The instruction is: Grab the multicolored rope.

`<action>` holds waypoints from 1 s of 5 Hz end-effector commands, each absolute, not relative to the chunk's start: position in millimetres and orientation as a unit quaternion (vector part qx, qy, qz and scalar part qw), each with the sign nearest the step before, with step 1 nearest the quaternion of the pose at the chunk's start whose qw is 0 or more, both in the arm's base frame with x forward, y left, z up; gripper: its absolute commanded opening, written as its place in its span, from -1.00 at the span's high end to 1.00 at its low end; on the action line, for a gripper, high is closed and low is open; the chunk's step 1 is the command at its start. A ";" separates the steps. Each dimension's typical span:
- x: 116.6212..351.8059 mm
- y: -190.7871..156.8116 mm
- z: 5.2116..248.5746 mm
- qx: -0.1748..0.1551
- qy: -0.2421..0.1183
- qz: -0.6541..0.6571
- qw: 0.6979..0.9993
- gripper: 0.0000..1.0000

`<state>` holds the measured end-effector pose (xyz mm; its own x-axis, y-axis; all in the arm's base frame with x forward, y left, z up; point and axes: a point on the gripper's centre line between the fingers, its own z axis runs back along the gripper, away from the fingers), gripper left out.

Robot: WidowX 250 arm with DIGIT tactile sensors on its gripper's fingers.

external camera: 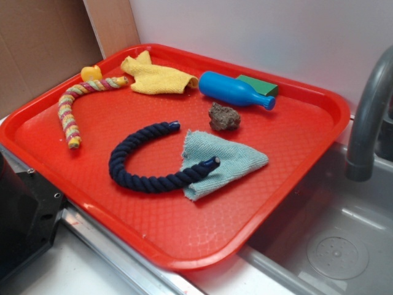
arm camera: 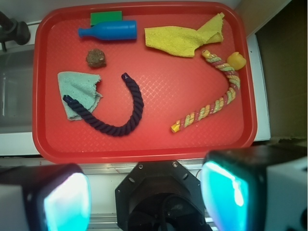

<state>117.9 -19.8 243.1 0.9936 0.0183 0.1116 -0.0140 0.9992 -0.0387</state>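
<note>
Two views, outside camera first:
Tray: I see a red tray [external camera: 295,178] with bumpy skin. It sits by a grey sink [external camera: 334,246], and part of it hangs over the sink.
Room: a white wall is behind it, with brown cardboard [external camera: 37,49] at the left and a grey tap [external camera: 365,123] at the right.
Multicolored rope: the multicolored rope [external camera: 70,104] lies bent at the far left of the tray. One end is just beside the yellow cloth [external camera: 156,77].
Hard to see: a small yellow thing [external camera: 91,73] peeks out behind the rope, and I cannot tell what it is. The green block [external camera: 261,85] is partly hidden by the blue bottle [external camera: 233,90]. A brown lumpy rock [external camera: 224,117] sits near the bottle.
Navy rope: the navy rope [external camera: 144,169] curls like a C, with one end lying on the light blue cloth [external camera: 230,160].
Cut off: a black robot part [external camera: 21,215] is cut by the left edge.

Wrist camera:
Tray: I look down on the whole tray [arm camera: 144,144].
Multicolored rope: the rope [arm camera: 214,98] is at the right side, well apart from the navy rope [arm camera: 122,120].
Gripper: the gripper [arm camera: 147,192] hangs over the near edge of the tray, not touching anything. Its two fingers [arm camera: 231,192] are spread wide and pinch nothing. They look blurry and are cut off at the bottom.
</note>
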 end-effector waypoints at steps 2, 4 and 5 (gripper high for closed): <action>116.7 29.3 221.3 0.041 -0.068 0.130 0.988 -1.00; 126.8 79.3 157.7 0.059 -0.117 0.370 0.920 -1.00; 139.8 86.5 118.9 0.027 -0.103 0.411 0.905 -1.00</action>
<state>144.2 83.1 110.9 0.6551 0.7370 0.1663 -0.7438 0.6678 -0.0298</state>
